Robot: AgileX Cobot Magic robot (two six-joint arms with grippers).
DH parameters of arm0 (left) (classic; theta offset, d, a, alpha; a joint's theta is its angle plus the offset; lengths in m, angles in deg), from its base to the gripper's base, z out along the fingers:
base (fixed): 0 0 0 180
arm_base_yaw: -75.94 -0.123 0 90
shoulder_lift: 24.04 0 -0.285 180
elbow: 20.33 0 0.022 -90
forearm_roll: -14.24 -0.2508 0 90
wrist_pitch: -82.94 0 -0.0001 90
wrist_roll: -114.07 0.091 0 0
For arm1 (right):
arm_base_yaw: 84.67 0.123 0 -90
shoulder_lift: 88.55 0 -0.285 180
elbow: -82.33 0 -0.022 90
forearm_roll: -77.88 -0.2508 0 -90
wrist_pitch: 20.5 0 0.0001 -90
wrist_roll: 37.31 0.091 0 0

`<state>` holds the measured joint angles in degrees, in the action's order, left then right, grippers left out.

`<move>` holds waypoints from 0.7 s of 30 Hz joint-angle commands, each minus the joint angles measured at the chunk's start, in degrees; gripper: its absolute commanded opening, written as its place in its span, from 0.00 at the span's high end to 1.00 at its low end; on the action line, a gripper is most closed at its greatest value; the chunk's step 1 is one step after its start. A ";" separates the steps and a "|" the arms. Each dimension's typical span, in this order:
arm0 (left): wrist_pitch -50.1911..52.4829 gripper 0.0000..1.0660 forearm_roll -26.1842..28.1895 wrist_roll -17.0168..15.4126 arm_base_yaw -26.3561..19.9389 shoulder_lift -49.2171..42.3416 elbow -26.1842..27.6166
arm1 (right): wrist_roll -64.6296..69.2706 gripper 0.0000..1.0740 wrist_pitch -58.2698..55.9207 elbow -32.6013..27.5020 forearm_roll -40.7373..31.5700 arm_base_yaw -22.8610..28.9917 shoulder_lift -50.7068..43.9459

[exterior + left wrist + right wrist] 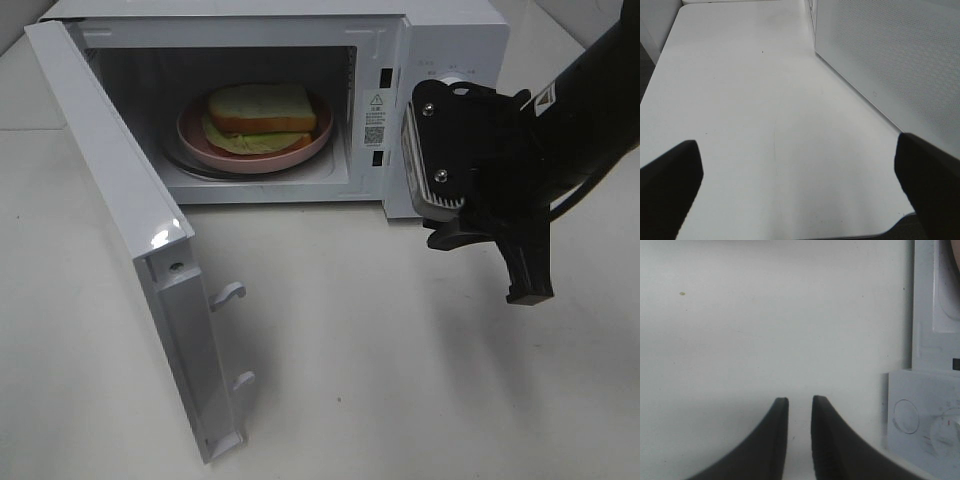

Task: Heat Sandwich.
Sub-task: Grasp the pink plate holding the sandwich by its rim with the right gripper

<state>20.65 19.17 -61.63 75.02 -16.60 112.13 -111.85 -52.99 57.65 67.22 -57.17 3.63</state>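
1. Sandwich (262,118) location: it lies flat on a round pink plate (192,138), narrower than the plate, inside the cavity of the white microwave (450,30). The plate sits on the glass turntable (196,166). The door (105,190) stands swung wide open.
2. Right gripper (799,405): it hangs in front of the control panel (450,55), fingers pointing down at the table (380,360). The jaws are parted by a narrow slit with nothing between them. It is well apart from the sandwich.
3. Left gripper (797,145): the jaws are spread fully and empty, over bare table just beside a dotted panel. We take that panel for the outer face of the door but cannot confirm it. This gripper does not show in the high view.
4. Handling (our judgement): the sandwich is light and soft. The bread would dent under a pinch, the loose layers could shear sideways, and the green leaf between the slices is likely slippery. It will not break, but it is easily squashed or pulled apart.
5. Hold point (our judgement): we would not grip the bread. We would take the plate by its rim on the side nearest the opening, where bare pink shows clear of the sandwich. The plate looks stiff and smooth, so a shallow pinch may slip. It should be kept level.
6. Status: the load is in place. We judge that no hold on the sandwich is needed at this step. The door is not yet shut and the heating is not yet set.
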 commanded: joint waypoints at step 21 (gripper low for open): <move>0.86 0.06 0.52 -0.17 -0.06 -0.80 0.06 | 1.09 0.16 -0.63 2.18 10.66 -0.06 -0.34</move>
<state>20.65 19.17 -61.63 75.02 -16.60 112.13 -111.62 -53.34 58.62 77.25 -57.17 3.63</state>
